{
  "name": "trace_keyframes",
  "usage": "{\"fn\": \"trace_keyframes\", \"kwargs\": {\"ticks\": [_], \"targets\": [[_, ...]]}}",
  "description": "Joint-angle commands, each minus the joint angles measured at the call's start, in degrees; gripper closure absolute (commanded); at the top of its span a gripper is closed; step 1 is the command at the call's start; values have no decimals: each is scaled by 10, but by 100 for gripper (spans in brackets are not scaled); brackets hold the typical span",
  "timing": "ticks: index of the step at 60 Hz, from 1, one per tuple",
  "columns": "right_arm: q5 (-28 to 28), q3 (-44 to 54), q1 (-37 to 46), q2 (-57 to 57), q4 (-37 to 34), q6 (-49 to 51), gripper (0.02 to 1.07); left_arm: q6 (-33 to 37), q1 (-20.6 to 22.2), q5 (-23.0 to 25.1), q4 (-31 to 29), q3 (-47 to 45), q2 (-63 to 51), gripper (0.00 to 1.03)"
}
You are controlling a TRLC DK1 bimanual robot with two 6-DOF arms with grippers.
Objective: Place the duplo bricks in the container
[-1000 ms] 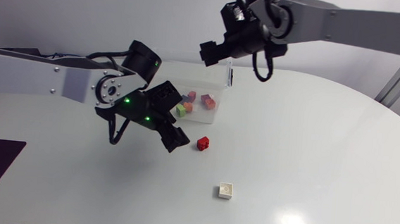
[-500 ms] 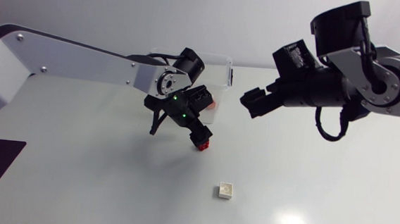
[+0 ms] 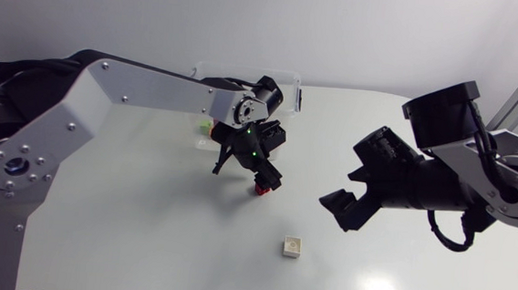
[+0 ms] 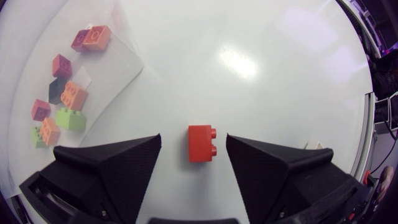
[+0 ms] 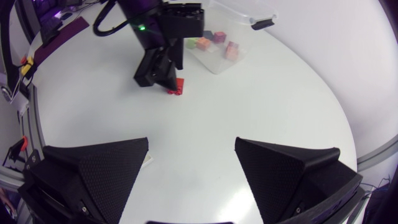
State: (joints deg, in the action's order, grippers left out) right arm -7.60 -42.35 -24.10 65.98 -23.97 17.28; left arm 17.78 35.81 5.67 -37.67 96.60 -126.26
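Over the last second the left arm has swung across from beside the container and dropped onto the red brick [image 4: 201, 144], while the right arm has left its place above the container and come down over the open table.

The red brick lies on the table just short of the container [image 4: 118, 56]. It sits between the spread fingers of the left gripper [image 4: 193, 140], apart from both, with its studs facing one finger.

To grip well, I judge the fingers should sink a little lower and close evenly, so the studded side is not nudged askew.

The right gripper [image 5: 192, 143] hangs spread and holds nothing.

In the head view the left gripper covers most of the red brick, so I cannot tell whether its tips touch the table. The pale sliver beside the right gripper's finger is probably the white brick [image 3: 292, 247].
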Motion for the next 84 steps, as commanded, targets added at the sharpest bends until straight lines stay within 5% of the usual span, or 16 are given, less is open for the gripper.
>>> {"fn": "trace_keyframes", "kwargs": {"ticks": [1, 5, 20, 50, 54, 60, 63, 75, 84], "targets": [[-5, 23, -22, -16, -18, 29, 7, -15, 6, -1, -21, 27, -33, 49], [-10, 30, -39, -17, -30, 46, 7, -15, 8, -1, -31, 34, -42, 60], [-22, 34, -103, 34, -43, 111, 7, -15, 17, -1, -78, 46, -51, 69], [-29, -49, -102, 246, -45, 226, 7, -5, -19, 3, -86, -52, 131, 69], [-30, -58, -97, 265, -45, 232, 7, -5, -21, 6, -81, -50, 123, 66], [-34, -67, -89, 289, -46, 239, 12, -18, -22, 11, -86, -26, 87, 19], [-35, -67, -88, 296, -48, 244, 12, -25, -22, 14, -93, -11, 73, 11], [-49, -75, -82, 322, -51, 258, 25, -64, -18, 26, -110, 28, 22, 7], [-66, -69, -82, 324, -51, 258, 70, -85, -14, 27, -115, 50, -1, 7]]}}
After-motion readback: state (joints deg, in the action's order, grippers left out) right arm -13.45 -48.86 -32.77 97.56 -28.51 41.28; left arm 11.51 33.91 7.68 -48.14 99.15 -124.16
